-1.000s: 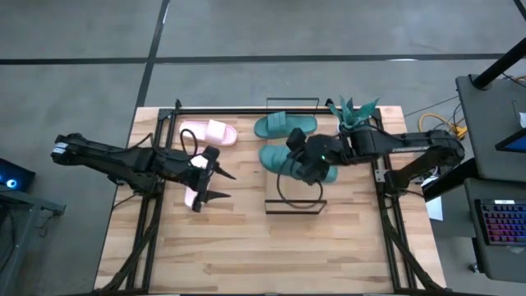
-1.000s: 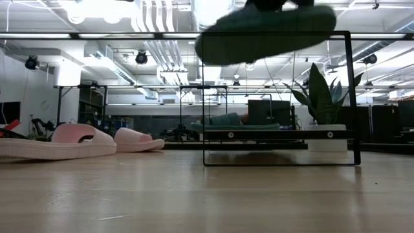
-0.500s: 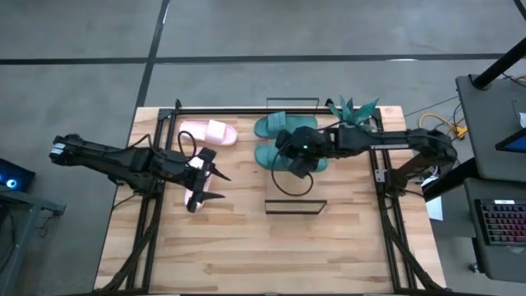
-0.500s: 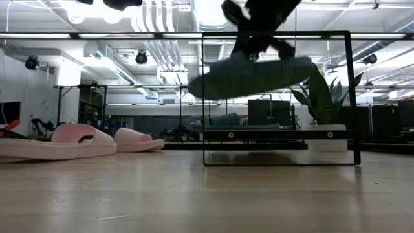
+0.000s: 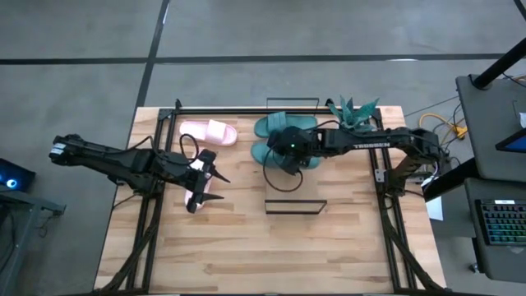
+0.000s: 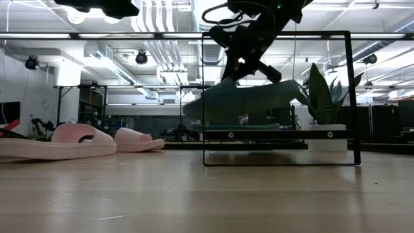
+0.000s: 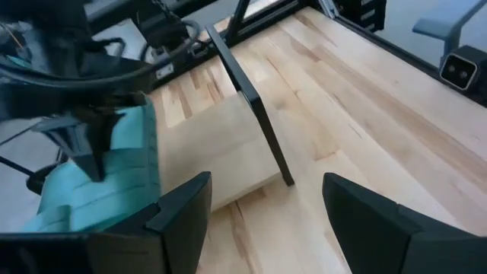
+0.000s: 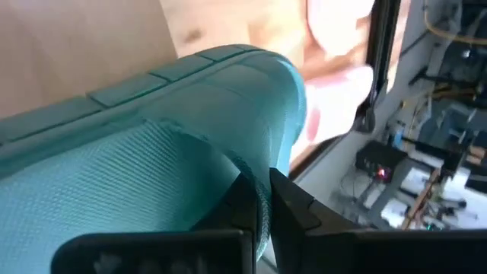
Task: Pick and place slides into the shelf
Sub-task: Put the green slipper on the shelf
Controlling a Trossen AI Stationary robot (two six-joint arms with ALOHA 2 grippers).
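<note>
Teal slide (image 6: 249, 102) hangs pinched between the right gripper's (image 5: 289, 152) closed jaws, tilted just above the shelf (image 6: 278, 134) beside the other teal slide (image 5: 283, 124). Left gripper (image 5: 210, 183), jaws spread and empty, waits beside the shelf over a pink slide (image 5: 193, 193).

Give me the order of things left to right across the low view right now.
Nearer pink slide → farther pink slide → teal slide, held by the right gripper above the shelf → potted plant.
</note>
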